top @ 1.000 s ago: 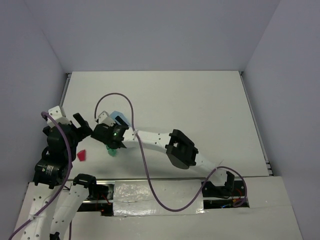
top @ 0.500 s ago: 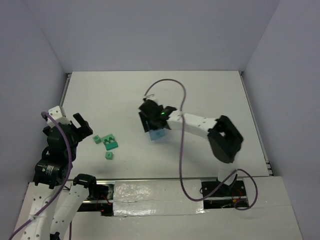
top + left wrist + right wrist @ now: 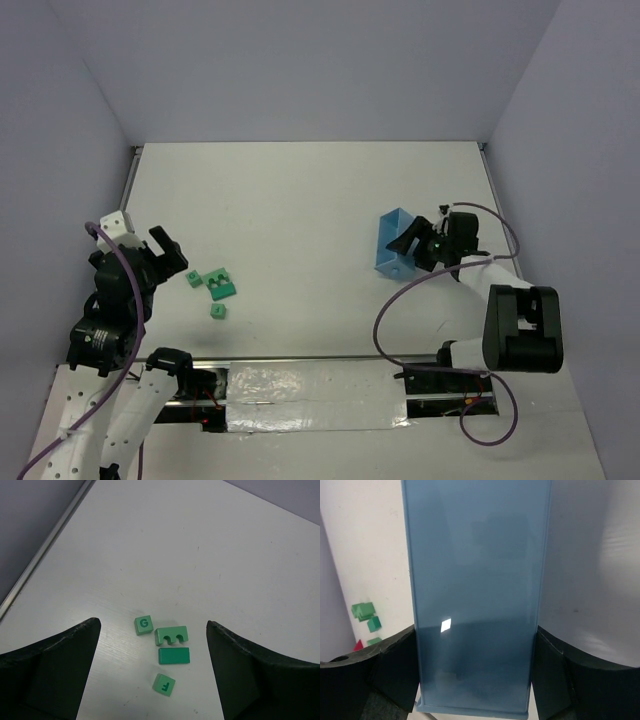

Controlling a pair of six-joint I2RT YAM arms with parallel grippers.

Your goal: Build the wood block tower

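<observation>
On the table [image 3: 320,190] the light blue tray [image 3: 392,240] stands tilted at the right, grasped by the right gripper [image 3: 425,243], while the left gripper [image 3: 168,252] hangs released and empty above four green blocks [image 3: 174,655] that lie loose at the left with the red wedge [image 3: 358,645] near them, so I judge nothing is stacked yet.

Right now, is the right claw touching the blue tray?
Touching. In the right wrist view, the blue tray sits wedged inside the right claw, whose fingers press against both of its long sides.
</observation>
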